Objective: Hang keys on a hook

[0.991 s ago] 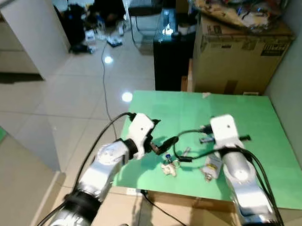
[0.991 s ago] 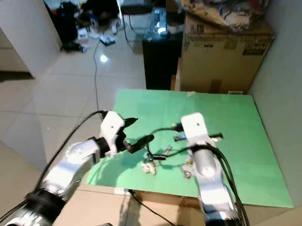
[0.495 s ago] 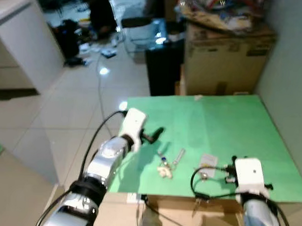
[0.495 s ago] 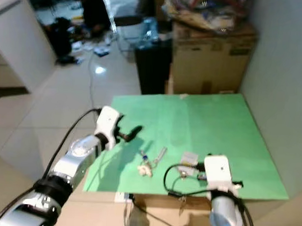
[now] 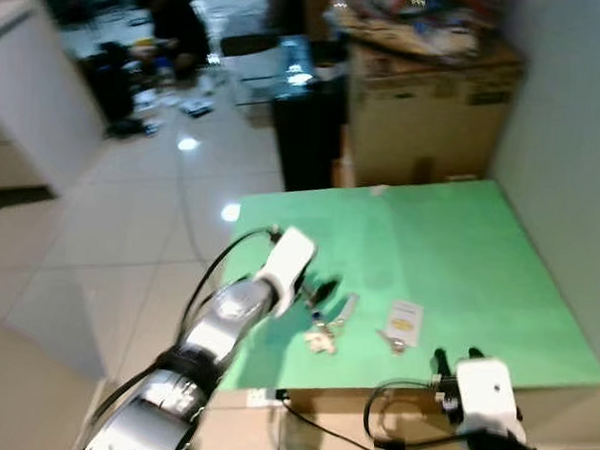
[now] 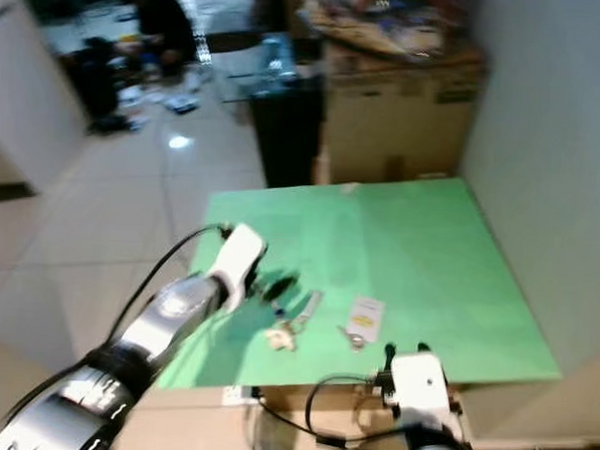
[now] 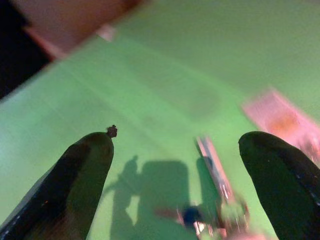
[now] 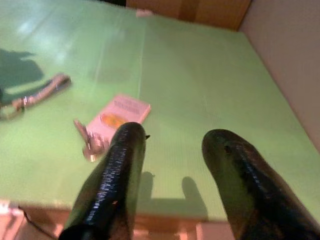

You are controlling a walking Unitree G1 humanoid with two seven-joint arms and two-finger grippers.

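Both pairs of jaws stand apart with nothing between them. The left gripper [image 7: 175,150] hangs well above the green table [image 5: 449,241], its 2 black fingers [image 7: 75,175] spread wide on either side of the keys [image 5: 327,326], which lie flat on the mat just ahead of the fingertips, untouched. The left arm [image 5: 226,321] reaches forward from the table's near left corner, wrist angled down toward the keys. A pale tag [image 5: 404,317] with a small key [image 8: 87,142] lies just beside them, toward the right. The right gripper [image 8: 172,165] is held at the table's near edge, apart from the tag, its white wrist [image 5: 487,393] drawn low before the table front. A cardboard box [image 5: 424,111] stands behind the table.
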